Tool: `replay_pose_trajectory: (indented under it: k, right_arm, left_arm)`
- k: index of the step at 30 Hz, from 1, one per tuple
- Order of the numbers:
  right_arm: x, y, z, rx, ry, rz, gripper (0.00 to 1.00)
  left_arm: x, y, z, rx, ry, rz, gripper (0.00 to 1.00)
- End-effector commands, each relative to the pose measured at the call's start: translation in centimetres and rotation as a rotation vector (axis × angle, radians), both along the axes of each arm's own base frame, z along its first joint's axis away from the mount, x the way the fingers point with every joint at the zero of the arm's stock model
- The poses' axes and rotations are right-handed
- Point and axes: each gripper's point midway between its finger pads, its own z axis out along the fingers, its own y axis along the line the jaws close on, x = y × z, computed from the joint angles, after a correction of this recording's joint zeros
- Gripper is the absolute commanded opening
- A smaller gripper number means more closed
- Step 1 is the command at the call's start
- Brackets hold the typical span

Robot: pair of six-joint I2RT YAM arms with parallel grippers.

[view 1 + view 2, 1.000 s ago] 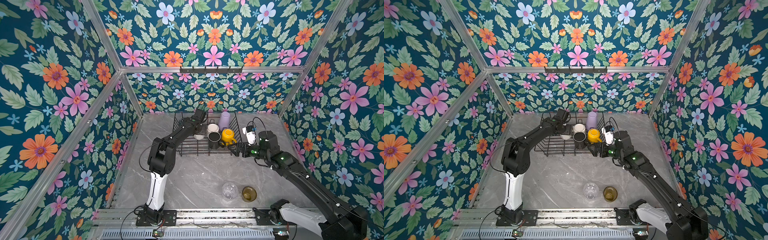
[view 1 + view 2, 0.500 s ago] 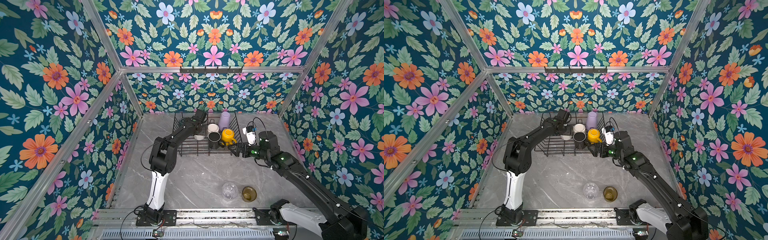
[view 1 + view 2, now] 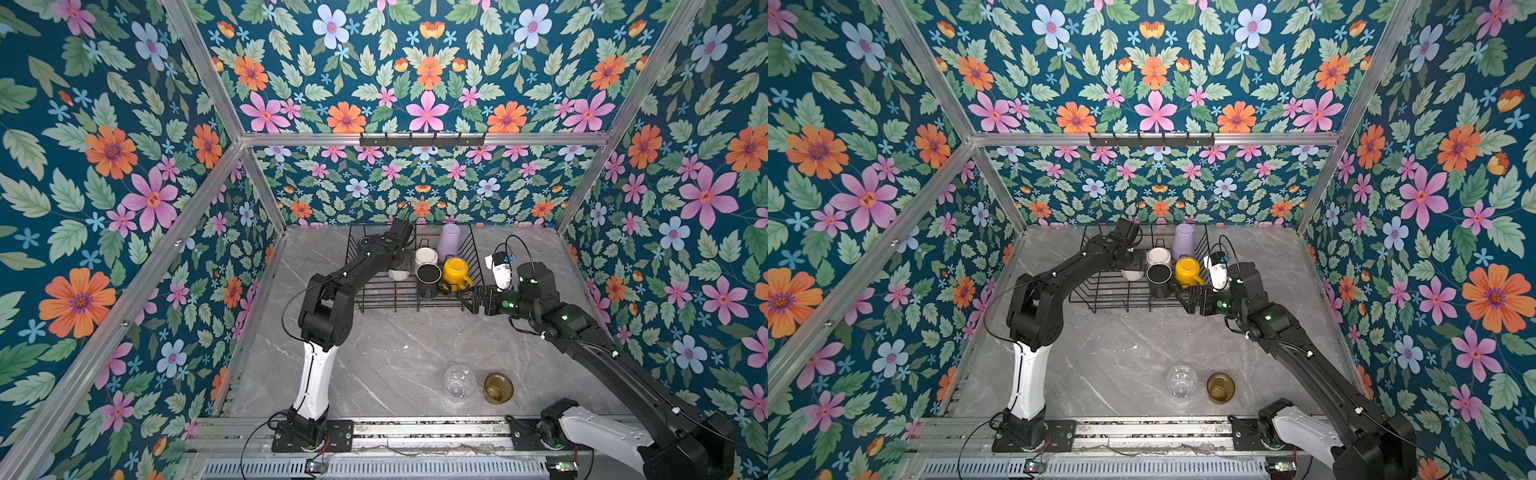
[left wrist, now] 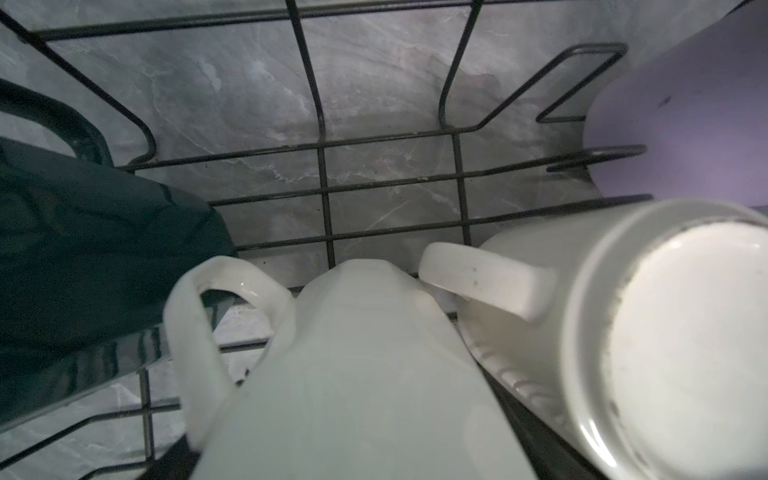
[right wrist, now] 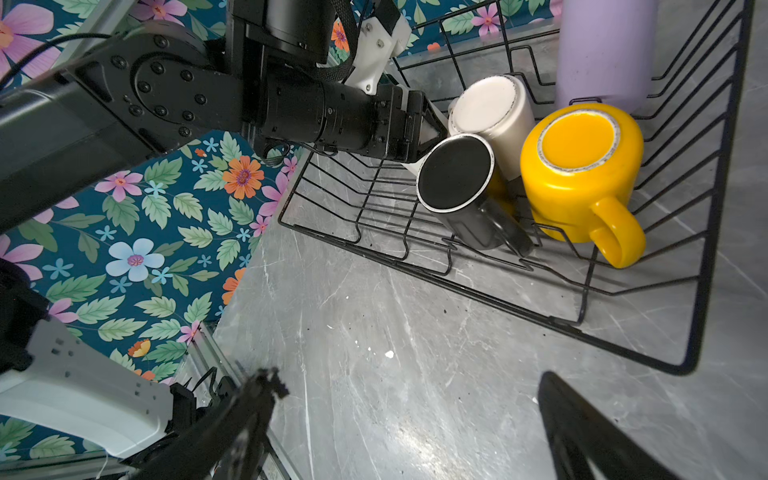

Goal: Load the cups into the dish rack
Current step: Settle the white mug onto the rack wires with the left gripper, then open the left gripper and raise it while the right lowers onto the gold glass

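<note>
**A:** Where do we find the left tool [image 3: 400,268]?

**B:** Inside the dish rack [image 3: 395,309], near its middle. We see it clamped on the white mug [image 3: 398,275], its jaws spread wide around the body.

**A:** And the right tool [image 3: 465,297]?

**B:** Just outside the dish rack's near right corner, over the surface [image 3: 395,365]. We see its jaws wide apart with nothing between them.

**A:** Which cups do we count in the dish rack?

**B:** The lilac tumbler [image 3: 449,241] is at its far right. In front of that sit the cream mug [image 3: 426,257], black mug [image 3: 429,276] and yellow mug [image 3: 455,272], bottoms up and packed together. The dark green mug [image 4: 83,249] is on the dish rack's left side.

**A:** And outside it?

**B:** The clear glass [image 3: 459,380] and amber glass [image 3: 498,387] stand side by side on the surface, well in front of the dish rack.
</note>
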Motion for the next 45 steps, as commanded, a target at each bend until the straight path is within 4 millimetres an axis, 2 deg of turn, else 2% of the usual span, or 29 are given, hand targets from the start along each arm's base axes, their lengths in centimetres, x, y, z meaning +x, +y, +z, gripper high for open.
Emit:
replay_pose_trajectory:
  k: [1,11,17,23,31,38,45]
  right_arm:
    - [0.2,0.0,0.4,0.005,-0.021,0.0,0.99]
    - [0.1,0.1,0.5,0.006,-0.021,0.001,0.99]
    - [0.0,-0.1,0.2,-0.021,-0.011,0.008,0.99]
    - [-0.5,-1.0,-1.4,-0.112,0.058,0.001,0.95]
    - [-2.6,-3.7,-4.6,-0.254,0.218,-0.075,0.87]
    - [-7.3,-7.4,-6.8,-0.386,0.356,-0.188,0.81]
    - [-11.8,-9.8,-8.5,-0.452,0.473,-0.27,0.75]
  left_arm:
    - [0.4,0.0,0.6,-0.001,-0.018,0.007,0.87]
    - [0.3,0.1,0.6,-0.002,-0.016,0.008,0.9]
    - [0.0,-0.1,2.2,-0.032,-0.039,0.005,0.91]
    - [-0.6,-0.7,6.2,-0.106,-0.117,-0.01,0.92]
    - [-2.2,-0.6,13.7,-0.24,-0.272,-0.023,0.93]
    - [-5.4,1.1,20.5,-0.359,-0.438,-0.017,0.93]
    - [-9.4,4.1,24.1,-0.412,-0.565,0.003,0.95]
